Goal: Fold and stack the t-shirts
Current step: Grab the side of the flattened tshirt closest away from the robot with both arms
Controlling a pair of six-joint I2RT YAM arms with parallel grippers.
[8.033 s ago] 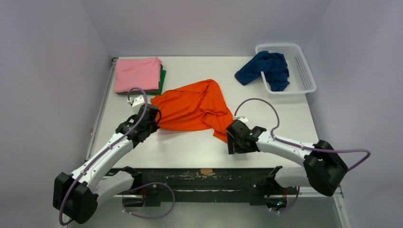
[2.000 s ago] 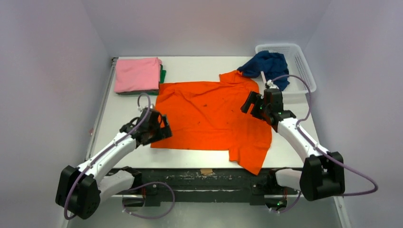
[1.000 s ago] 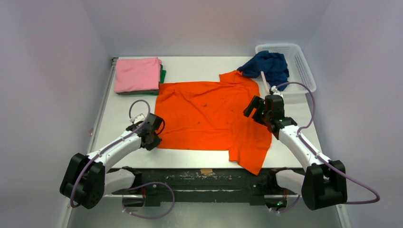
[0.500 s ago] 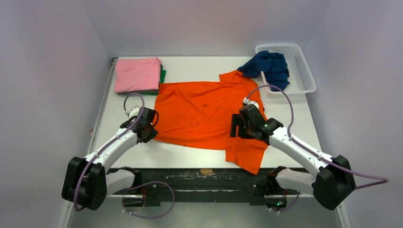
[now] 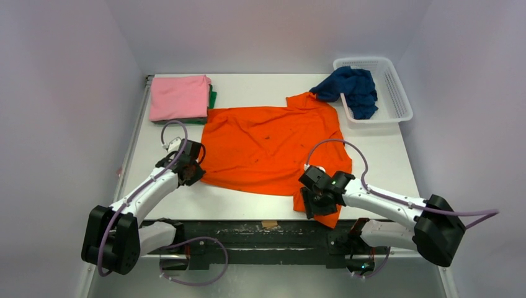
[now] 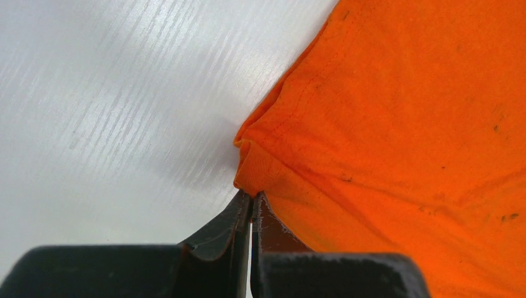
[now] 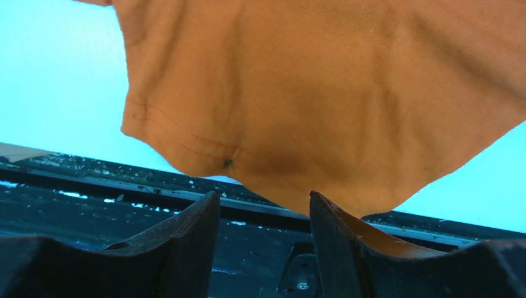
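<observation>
Item one: orange t-shirt [image 5: 273, 149], bright with small dark specks, spread mostly flat across the middle of the white surface [image 5: 384, 155], and slightly rumpled along its near edge. Its near-left corner is drawn to a point at the left pincer [image 6: 251, 202], whose jaws are clenched on the hem there, tips pressed together low over the surface. The near-right part of the shirt reaches the front edge of the surface and hangs a little over it. The right pincer [image 7: 263, 202] sits at that overhang with its jaws apart, one over the cloth and the other just off its edge, and not clamped on it. Item two: pink t-shirt [image 5: 180, 96], folded square at the far-left corner. It lies on top of item three, a dark green t-shirt [image 5: 212, 99], of which only a strip shows. Item four: navy t-shirt [image 5: 350, 90], crumpled, partly inside the white mesh basket [image 5: 397, 93] at the far right, spilling over its left rim and touching the orange shirt's far-right sleeve.
</observation>
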